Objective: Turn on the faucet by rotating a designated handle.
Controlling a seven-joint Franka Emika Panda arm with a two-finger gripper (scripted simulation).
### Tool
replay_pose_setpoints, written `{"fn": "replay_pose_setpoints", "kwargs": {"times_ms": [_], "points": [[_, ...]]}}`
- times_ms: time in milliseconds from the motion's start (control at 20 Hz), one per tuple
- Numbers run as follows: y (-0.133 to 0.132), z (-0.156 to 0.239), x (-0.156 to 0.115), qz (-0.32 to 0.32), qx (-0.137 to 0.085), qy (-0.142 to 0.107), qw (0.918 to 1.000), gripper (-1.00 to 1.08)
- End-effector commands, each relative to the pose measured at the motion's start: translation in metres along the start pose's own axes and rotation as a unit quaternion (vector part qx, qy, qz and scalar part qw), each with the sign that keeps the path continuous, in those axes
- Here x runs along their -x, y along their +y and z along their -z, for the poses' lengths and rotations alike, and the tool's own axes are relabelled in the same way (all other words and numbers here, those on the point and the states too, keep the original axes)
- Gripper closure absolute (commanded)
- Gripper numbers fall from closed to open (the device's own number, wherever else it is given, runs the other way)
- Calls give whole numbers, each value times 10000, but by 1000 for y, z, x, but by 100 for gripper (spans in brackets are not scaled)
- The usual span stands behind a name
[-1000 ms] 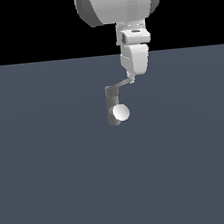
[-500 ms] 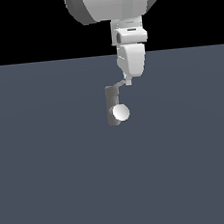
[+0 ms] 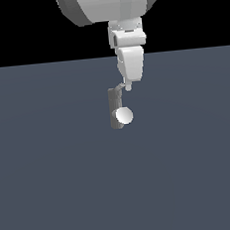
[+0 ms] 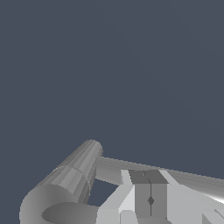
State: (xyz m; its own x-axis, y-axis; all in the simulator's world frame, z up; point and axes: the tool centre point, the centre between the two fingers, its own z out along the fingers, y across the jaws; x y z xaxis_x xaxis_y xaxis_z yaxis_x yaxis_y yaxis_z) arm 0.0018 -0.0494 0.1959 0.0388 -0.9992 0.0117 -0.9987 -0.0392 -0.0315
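Flat dark blue-grey floor (image 3: 55, 192) fills most of the exterior view, with black background above it. Big white robot arm (image 3: 106, 3) comes down from the top centre, its white wrist block narrowing toward the gripper (image 3: 127, 86). Gripper tip sits right at the top of the faucet (image 3: 115, 109), on the exterior view's right side of the post. Faucet is a small dark-grey upright post standing on the floor near the middle of the scene, with a white ball (image 3: 124, 116) on its lower front. The handle (image 3: 118, 90) is a thin light-grey bar coming off the post top toward the gripper; only a short piece shows in the exterior view, and it appears to touch the fingertip. In the wrist view the grey post (image 4: 65, 179) lies close by and the handle (image 4: 175, 175) runs as a short rounded piece from its near end to the fingers. The pads look pressed together with only a seam between them, so the claw reads as closed on nothing, with the handle just beside the pads rather than between them.
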Motion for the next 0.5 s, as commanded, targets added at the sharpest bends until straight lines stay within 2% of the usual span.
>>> {"fn": "replay_pose_setpoints", "kwargs": {"times_ms": [0,300,350,400,450], "points": [[6,-7,31,127,82,-40,9999,108],[16,-13,69,141,157,-61,9998,108],[16,-13,69,141,157,-61,9998,108],[7,0,35,-92,5,0,10000,108],[5,0,40,-80,13,-3,10000,108]]}}
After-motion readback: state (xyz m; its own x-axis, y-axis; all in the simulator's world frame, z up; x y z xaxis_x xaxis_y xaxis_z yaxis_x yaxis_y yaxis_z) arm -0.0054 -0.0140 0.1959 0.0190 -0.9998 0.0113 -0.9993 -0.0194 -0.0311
